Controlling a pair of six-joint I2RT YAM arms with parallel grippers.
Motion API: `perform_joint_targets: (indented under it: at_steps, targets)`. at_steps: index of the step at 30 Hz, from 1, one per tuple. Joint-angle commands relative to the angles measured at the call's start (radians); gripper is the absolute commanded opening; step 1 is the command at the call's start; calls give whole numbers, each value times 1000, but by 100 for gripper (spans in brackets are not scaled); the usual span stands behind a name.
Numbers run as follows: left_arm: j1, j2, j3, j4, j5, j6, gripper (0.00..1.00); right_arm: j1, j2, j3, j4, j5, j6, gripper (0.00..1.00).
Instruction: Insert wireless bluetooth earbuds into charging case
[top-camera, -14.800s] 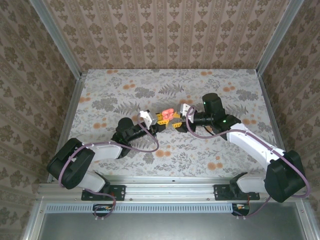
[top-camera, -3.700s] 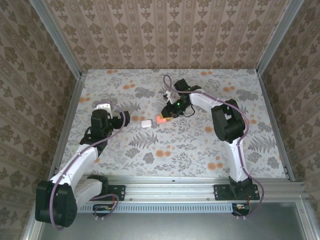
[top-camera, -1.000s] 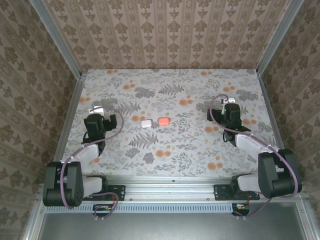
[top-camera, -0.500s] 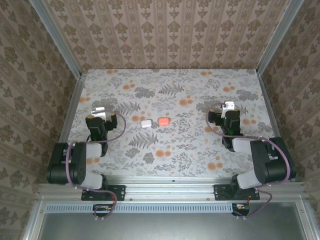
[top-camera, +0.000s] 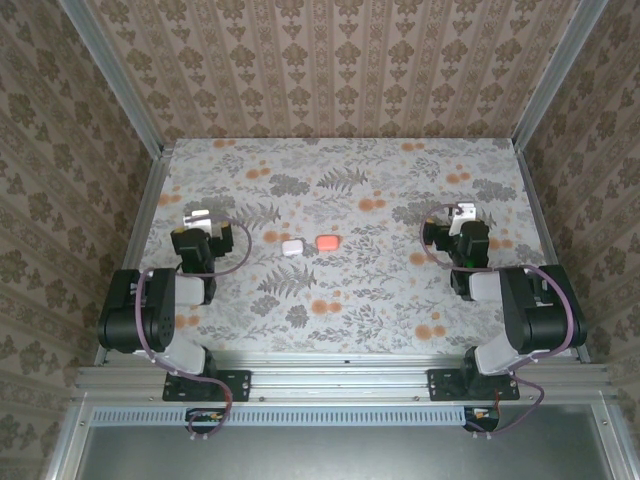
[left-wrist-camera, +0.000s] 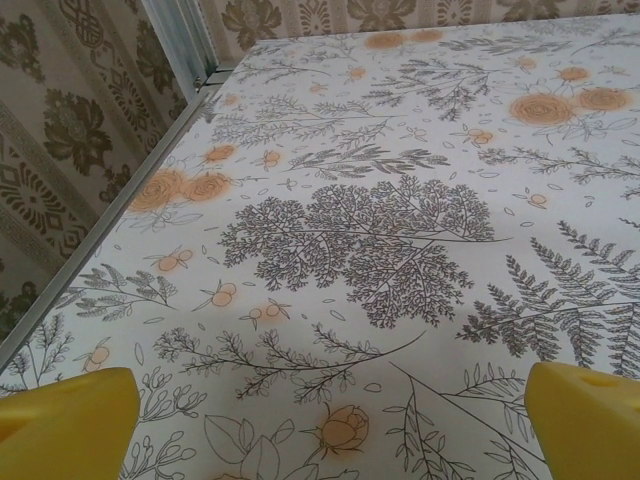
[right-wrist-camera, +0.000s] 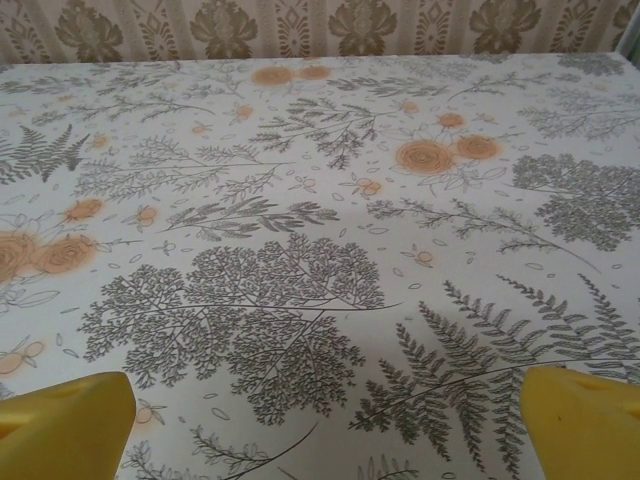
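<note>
Two pebble-shaped charging cases lie shut side by side mid-table, a white case (top-camera: 292, 246) and a coral-pink case (top-camera: 326, 243). No earbuds show loose on the cloth; whether they are inside the cases is hidden. My left gripper (top-camera: 197, 220) is folded back at the left, well apart from the white case. My right gripper (top-camera: 462, 214) is folded back at the right, far from the pink case. In the left wrist view the yellow fingers (left-wrist-camera: 66, 420) stand wide apart over bare cloth. The right wrist's yellow fingers (right-wrist-camera: 62, 425) are spread the same way, nothing between them.
The table (top-camera: 360, 290) carries a floral cloth with orange and grey prints. Papered walls with metal corner posts (top-camera: 110, 75) close in the left, back and right sides. A metal rail (top-camera: 340, 375) runs along the near edge.
The right arm has drawn back a little further toward its base over the last second. The two cases have stayed where they were.
</note>
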Motion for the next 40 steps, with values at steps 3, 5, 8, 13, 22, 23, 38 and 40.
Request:
perform_joint_targets:
  at_steps: [3, 5, 8, 13, 22, 23, 38, 40]
  targets:
    - [3, -6, 16, -17, 29, 0, 100, 5, 0, 10, -6, -38, 11, 100]
    - [4, -8, 17, -16, 29, 1, 100, 6, 0, 10, -5, -37, 11, 100]
    - [3, -7, 17, -16, 29, 1, 100, 5, 0, 10, -6, -37, 11, 100]
    - [3, -8, 17, -16, 32, 4, 100, 6, 0, 9, -6, -37, 11, 100]
    - [4, -6, 24, -28, 69, 14, 100, 6, -1, 9, -6, -37, 11, 100]
    - [5, -6, 24, -28, 69, 14, 100, 6, -1, 10, -6, -37, 12, 100]
    - [7, -7, 25, -30, 83, 18, 100, 6, 0, 10, -6, -37, 11, 100]
    - [7, -8, 25, -31, 81, 16, 100, 5, -1, 10, -6, -37, 11, 100]
